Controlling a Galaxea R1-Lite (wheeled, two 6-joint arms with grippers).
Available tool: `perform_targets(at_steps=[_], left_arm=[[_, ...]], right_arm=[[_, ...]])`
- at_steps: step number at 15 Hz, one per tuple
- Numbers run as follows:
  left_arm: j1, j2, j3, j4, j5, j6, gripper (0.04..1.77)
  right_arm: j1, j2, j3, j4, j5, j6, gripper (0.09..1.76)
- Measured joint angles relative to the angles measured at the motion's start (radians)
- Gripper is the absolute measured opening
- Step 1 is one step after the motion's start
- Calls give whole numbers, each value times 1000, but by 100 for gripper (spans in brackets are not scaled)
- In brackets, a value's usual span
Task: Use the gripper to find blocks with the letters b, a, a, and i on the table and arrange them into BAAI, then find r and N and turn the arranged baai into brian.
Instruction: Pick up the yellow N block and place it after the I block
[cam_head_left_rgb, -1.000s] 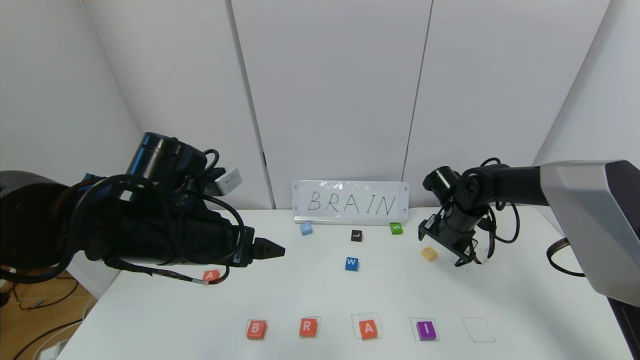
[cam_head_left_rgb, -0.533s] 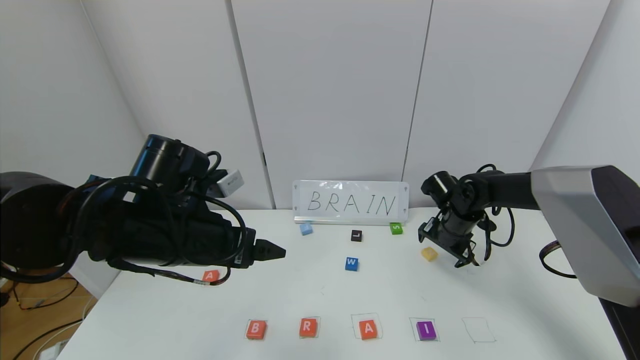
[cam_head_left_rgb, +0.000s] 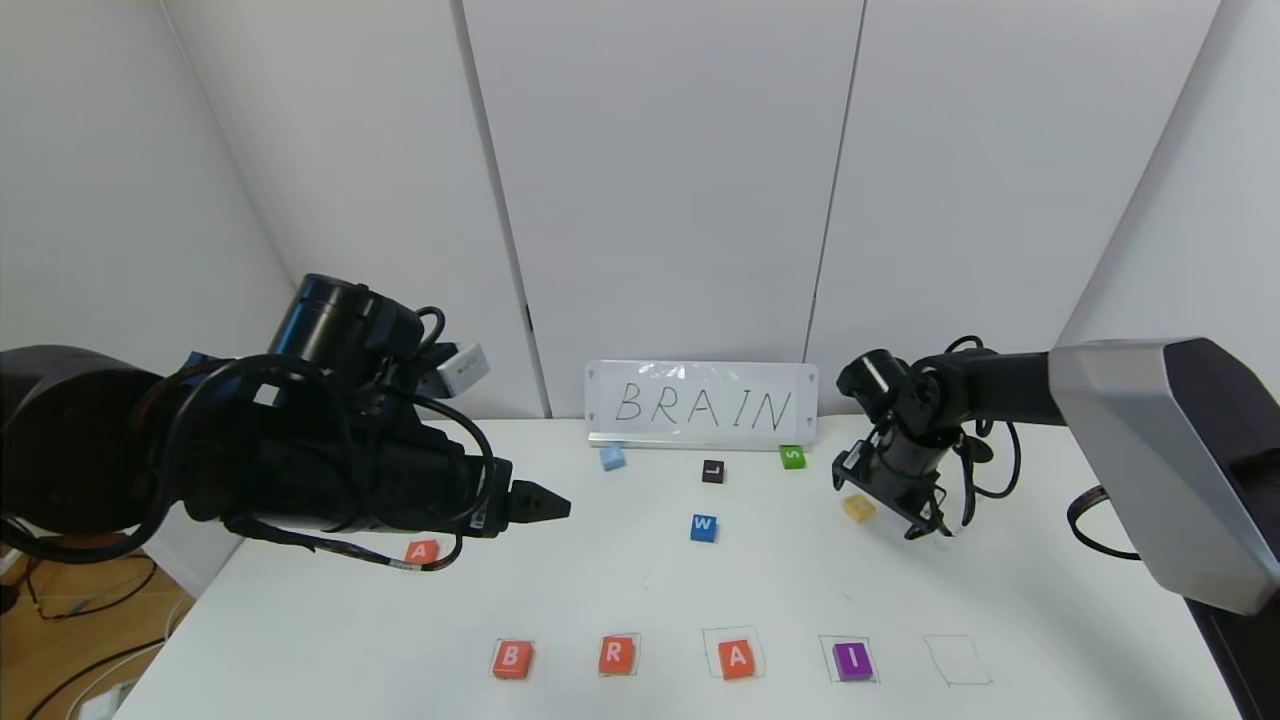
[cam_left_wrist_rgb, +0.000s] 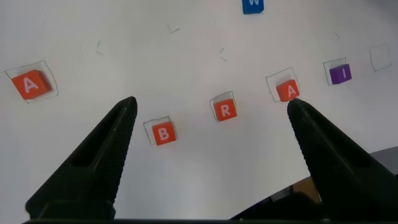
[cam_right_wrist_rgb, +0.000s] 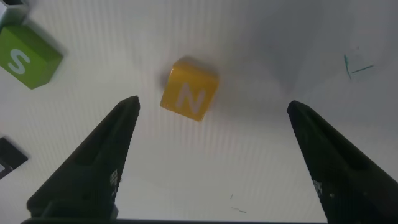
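On the white table (cam_head_left_rgb: 640, 580), orange-red B (cam_head_left_rgb: 511, 659), R (cam_head_left_rgb: 616, 655), A (cam_head_left_rgb: 737, 659) and purple I (cam_head_left_rgb: 852, 661) tiles lie in a row in pen-drawn squares near the front edge. A second orange-red A tile (cam_head_left_rgb: 422, 550) lies at the left, below my left arm. The yellow N tile (cam_head_left_rgb: 857, 508) lies at the right rear. My right gripper (cam_head_left_rgb: 925, 525) is open just beside and above the N (cam_right_wrist_rgb: 189, 97), not touching it. My left gripper (cam_head_left_rgb: 545, 503) is open and empty, hovering over the left side; its view shows B (cam_left_wrist_rgb: 163, 133), R (cam_left_wrist_rgb: 225, 110), A (cam_left_wrist_rgb: 288, 91).
A card reading BRAIN (cam_head_left_rgb: 700, 404) stands at the back. A light blue tile (cam_head_left_rgb: 612, 458), black L tile (cam_head_left_rgb: 712, 471), green S tile (cam_head_left_rgb: 792, 457) and blue W tile (cam_head_left_rgb: 703, 527) lie mid-table. An empty drawn square (cam_head_left_rgb: 957, 660) is right of the I.
My right gripper has shifted slightly left and toward the N tile. The left arm has barely moved. No tile has moved.
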Motion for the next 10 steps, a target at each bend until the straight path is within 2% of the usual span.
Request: perform_targets(at_steps=[10], left_arm=[[1, 20, 0, -1, 0, 0, 172]], right_arm=[[-11, 17, 0, -1, 0, -11, 171]])
